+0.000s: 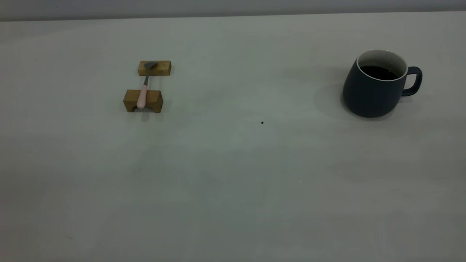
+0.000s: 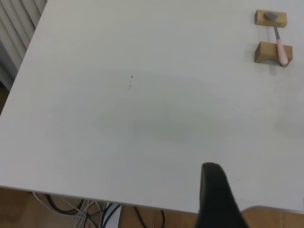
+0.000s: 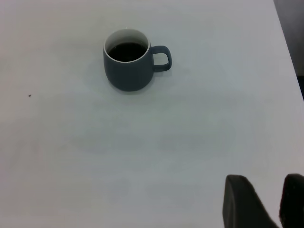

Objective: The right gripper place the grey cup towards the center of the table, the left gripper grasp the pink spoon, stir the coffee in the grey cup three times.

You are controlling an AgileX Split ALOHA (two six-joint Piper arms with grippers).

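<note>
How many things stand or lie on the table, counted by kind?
Dark blue-grey rounded mug holding dark coffee: 1
Slim spoon with pale pink handle and grey metal bowl: 1
Tan wooden blocks, far and near, supporting the spoon: 2
Total: 4

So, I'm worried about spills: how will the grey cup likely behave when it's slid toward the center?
The grey cup looks wide-based and squat, so it probably won't tip. The coffee sits well below the rim, so sloshing over seems unlikely if moved gently. Its base on the table should slide evenly.
</note>
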